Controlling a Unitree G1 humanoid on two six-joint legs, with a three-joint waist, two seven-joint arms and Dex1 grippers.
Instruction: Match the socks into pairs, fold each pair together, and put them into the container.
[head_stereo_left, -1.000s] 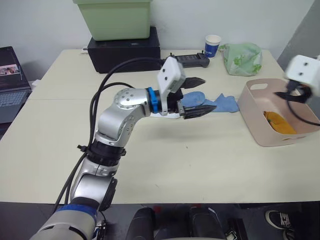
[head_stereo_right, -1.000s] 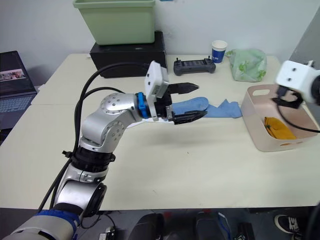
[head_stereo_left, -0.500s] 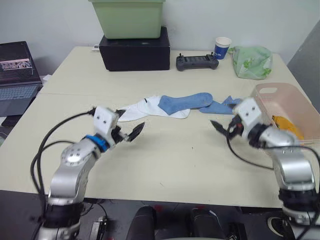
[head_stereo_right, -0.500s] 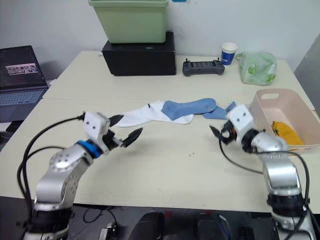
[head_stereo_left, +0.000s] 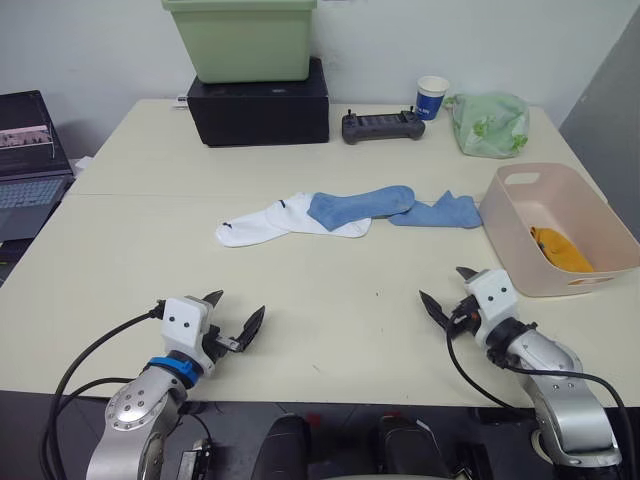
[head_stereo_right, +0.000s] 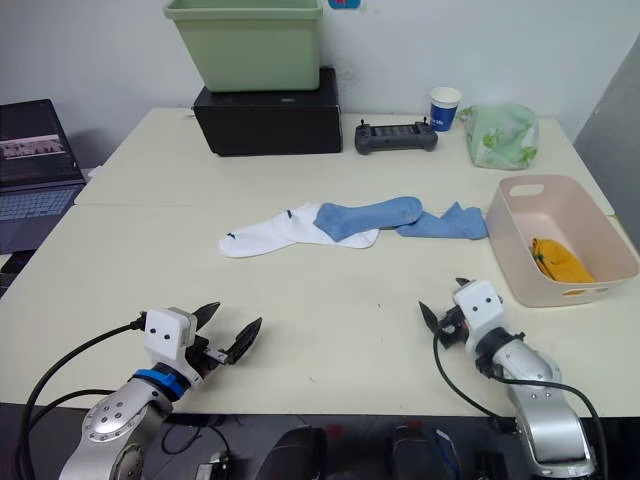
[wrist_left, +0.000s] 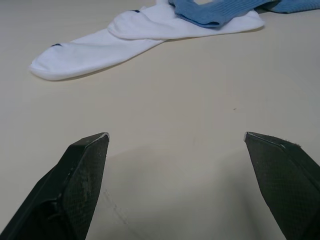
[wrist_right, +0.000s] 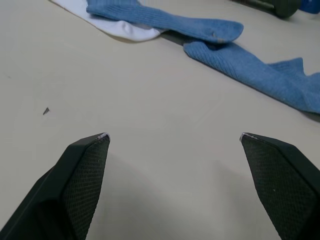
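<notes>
Socks in white and blue still lie unpaired mid-surface, because you've pulled both tools, left and right, back near you, jaws spread and empty.

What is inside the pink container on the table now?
Inside the pink container lies a mustard-orange sock bundle against its near wall. Whether this is one sock or a folded pair cannot be seen. The rest of the visible floor looks bare; the near wall hides a strip.
</notes>
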